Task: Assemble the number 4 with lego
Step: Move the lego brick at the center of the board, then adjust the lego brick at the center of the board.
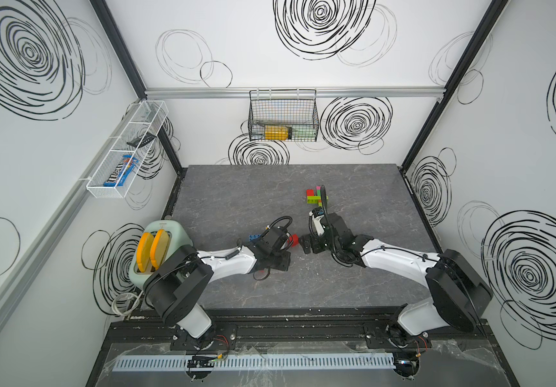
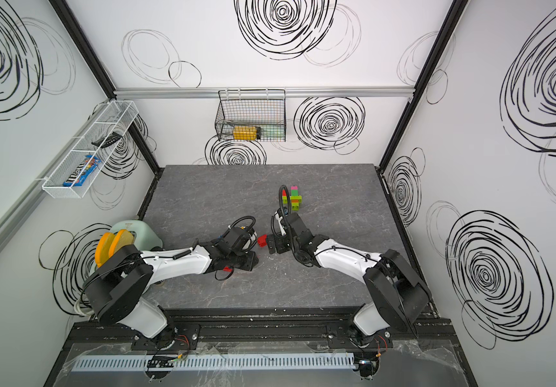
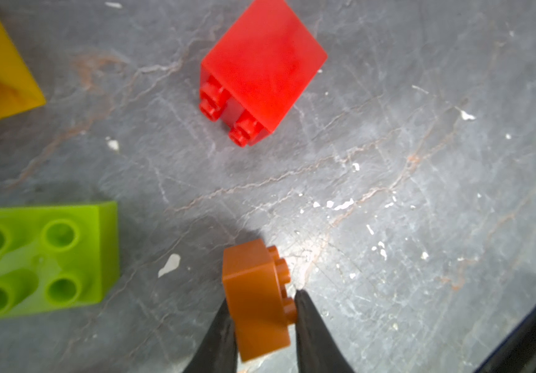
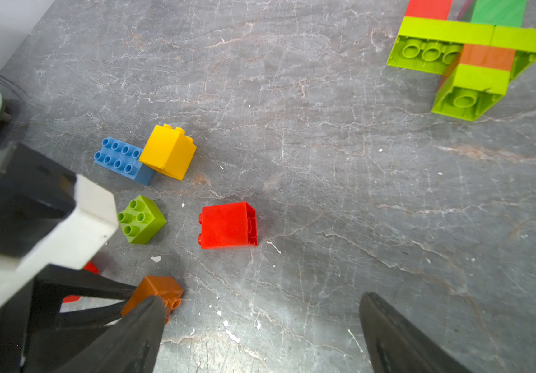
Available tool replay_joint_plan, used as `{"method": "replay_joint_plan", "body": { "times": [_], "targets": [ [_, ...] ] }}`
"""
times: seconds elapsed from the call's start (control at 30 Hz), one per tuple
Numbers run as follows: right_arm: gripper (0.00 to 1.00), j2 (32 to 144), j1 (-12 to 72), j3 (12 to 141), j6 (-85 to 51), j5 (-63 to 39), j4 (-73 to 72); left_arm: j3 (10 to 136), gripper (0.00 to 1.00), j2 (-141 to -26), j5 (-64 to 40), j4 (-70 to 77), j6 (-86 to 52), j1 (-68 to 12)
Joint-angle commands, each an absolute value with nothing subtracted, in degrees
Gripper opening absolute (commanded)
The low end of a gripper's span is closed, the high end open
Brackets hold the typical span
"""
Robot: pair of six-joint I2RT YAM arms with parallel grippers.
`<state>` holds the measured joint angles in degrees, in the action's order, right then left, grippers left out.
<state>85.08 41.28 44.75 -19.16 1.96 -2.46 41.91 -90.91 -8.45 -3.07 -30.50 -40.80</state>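
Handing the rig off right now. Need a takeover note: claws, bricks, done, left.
Left claw: shut on the orange brick.
Right claw: open, empty, next to the left one.
Partial build (lime green, orange, red, dark green) lies flat beyond the right claw.
Loose: red brick on its side, lime green brick studs up, yellow brick touching the blue brick.
Done: part of the 4 is joined.
Left: attach the orange brick, then finish the shape from the loose ones.

White arms (image 1: 226, 264), black joints (image 1: 177, 284), looped cables (image 1: 282, 217)
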Motion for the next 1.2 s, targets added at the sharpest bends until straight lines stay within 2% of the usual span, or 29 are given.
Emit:
{"method": "replay_joint_plan", "body": {
  "times": [0.0,0.13,0.23,0.37,0.6,0.87,1.17],
  "targets": [
    [0.98,82.95,41.04,43.29,-18.53,2.08,-2.81,39.19,0.27,-89.19,-16.14,4.3,-32.74,-39.86],
    [0.98,82.55,40.87,42.8,-18.54,2.2,-2.64,38.06,0.28,-91.28,-25.47,10.3,-33.06,-39.38],
    [0.98,82.16,40.61,42.62,-18.73,2.28,-2.29,38.17,0.26,-94.48,-27.6,10.72,-34.0,-38.31],
    [0.98,81.06,40.18,41.89,-19.07,2.54,-2.51,34.79,0.3,-95.54,-31.02,15.87,-36.83,-34.73],
    [0.98,80.77,39.81,41.72,-19.03,2.2,-2.32,33.49,0.44,-95.1,-26.26,12.31,-35.52,-31.99],
    [0.98,79.51,39.82,40.02,-17.24,-1.62,-5.18,33.57,0.52,-92.77,-23.35,10.69,-35.42,-31.82],
    [0.97,78.92,39.89,39.81,-16.21,-1.85,-5.13,33.32,0.44,-92.12,-21.31,9.14,-35.24,-31.56]
  ]
}}
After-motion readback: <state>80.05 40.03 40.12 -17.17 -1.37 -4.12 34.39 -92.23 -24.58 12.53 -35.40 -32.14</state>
